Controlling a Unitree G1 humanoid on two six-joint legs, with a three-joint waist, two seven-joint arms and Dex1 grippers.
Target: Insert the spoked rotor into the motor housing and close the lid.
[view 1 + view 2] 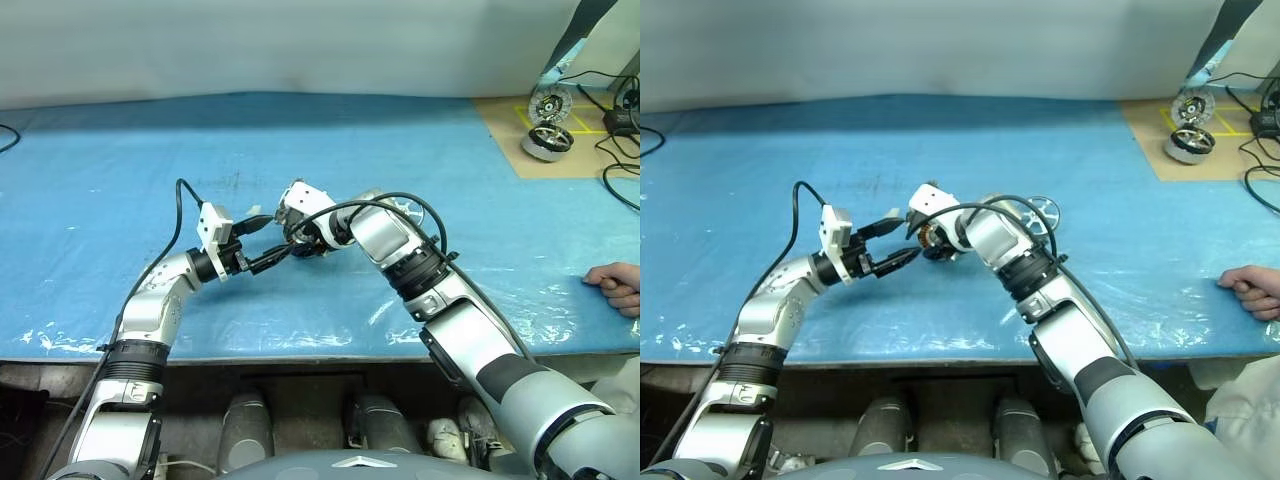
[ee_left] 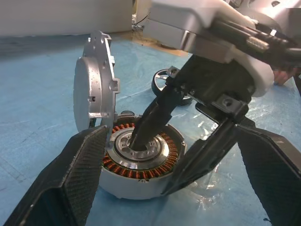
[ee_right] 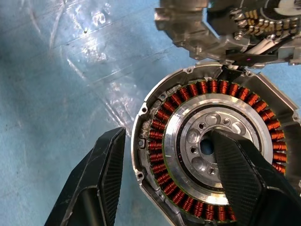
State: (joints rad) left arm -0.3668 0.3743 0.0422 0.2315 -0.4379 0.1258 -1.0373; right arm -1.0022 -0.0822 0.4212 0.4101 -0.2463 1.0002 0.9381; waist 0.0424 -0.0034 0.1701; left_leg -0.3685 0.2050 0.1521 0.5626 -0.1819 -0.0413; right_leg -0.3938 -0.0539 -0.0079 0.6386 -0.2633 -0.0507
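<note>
Both grippers' fingers apart, right gripper (image 3: pixel 164 183) straddling unlabelled motor housing (image 3: pixel 160 122), left gripper (image 2: pixel 174 174) alongside.

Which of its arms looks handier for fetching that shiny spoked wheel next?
Probably the right. The spoked rotor lies on the right arm's side, just beyond it, while the left tool waits open on the left side of the motor housing.

rotor (image 2: pixel 164 84) behind housing (image 2: pixel 141 162) (lid (image 2: pixel 94 89) upright)
</note>
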